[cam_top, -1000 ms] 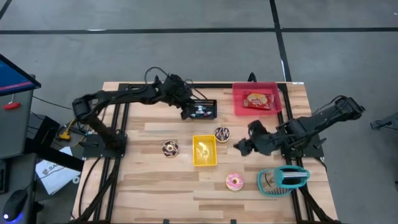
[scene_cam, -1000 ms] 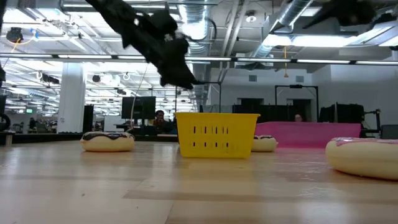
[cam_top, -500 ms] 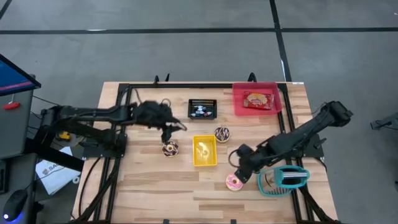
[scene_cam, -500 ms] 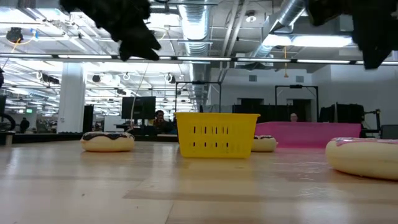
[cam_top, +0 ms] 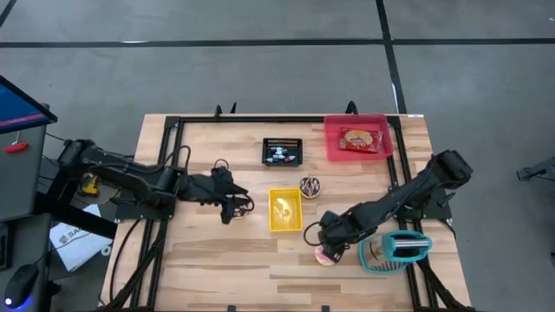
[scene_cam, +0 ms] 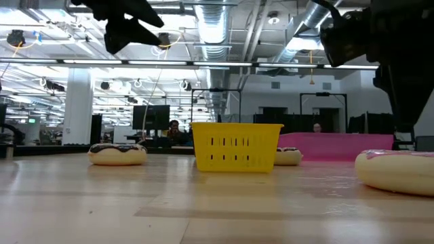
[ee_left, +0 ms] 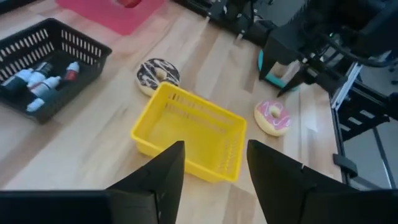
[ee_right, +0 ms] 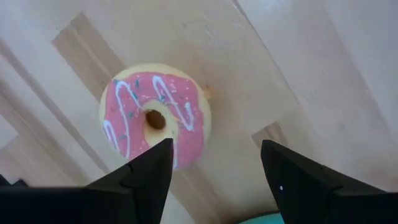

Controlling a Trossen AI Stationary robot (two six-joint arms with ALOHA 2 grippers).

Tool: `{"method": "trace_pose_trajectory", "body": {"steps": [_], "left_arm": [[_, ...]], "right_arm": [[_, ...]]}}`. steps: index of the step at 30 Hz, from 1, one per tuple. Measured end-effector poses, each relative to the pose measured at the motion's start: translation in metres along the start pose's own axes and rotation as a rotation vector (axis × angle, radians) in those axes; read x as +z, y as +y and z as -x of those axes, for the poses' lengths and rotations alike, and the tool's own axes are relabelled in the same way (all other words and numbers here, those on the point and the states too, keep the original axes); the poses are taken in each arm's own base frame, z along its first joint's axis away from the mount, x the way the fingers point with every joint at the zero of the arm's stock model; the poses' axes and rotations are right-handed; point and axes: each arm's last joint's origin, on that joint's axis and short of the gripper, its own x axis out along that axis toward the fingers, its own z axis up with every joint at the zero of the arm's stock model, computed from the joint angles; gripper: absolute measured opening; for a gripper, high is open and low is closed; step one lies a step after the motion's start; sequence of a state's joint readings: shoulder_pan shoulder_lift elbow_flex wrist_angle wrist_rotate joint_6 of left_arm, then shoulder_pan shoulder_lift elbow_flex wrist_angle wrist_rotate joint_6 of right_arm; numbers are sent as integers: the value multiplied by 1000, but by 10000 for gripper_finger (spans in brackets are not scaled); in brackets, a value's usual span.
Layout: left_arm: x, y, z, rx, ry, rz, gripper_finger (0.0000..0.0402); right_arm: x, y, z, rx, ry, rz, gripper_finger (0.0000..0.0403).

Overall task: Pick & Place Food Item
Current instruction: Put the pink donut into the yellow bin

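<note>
pink donut (ee_right: 155, 121) one, chocolate donuts (ee_left: 158, 74) two, yellow basket (ee_left: 189, 132) one.

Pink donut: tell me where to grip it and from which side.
Come straight down on the pink donut, which lies flat on the table. Pinch across its outer rim. The open right gripper is above it, off to one side.

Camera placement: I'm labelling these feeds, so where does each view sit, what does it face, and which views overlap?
High view: overhead, looking straight down on the table; both arms show.
Low view: at tabletop height, looking level past the yellow basket; both arms hang overhead.
Left wrist view: looks between the open left gripper at the basket.
Right wrist view: looks down between the open right gripper at the pink donut.
Shared: both wrist views show the pink donut.
</note>
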State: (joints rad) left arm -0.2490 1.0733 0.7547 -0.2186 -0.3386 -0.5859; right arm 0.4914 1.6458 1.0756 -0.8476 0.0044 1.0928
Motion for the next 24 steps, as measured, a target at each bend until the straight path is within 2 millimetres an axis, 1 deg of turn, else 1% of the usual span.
{"method": "trace_pose_trajectory", "body": {"steps": [3, 7, 18, 24], "left_arm": [[-3, -4, 1, 2, -1, 19, 166], [-4, -6, 2, -5, 0, 32, 162], [-4, -6, 2, -7, -4, 36, 161], [-4, -6, 2, -7, -3, 36, 161]], "right_arm": [[0, 4, -4, 16, -7, -8, 244], [-1, 7, -3, 34, -24, -26, 251], [2, 10, -3, 63, -54, -47, 252], [5, 11, -9, 61, -42, -41, 252]]}}
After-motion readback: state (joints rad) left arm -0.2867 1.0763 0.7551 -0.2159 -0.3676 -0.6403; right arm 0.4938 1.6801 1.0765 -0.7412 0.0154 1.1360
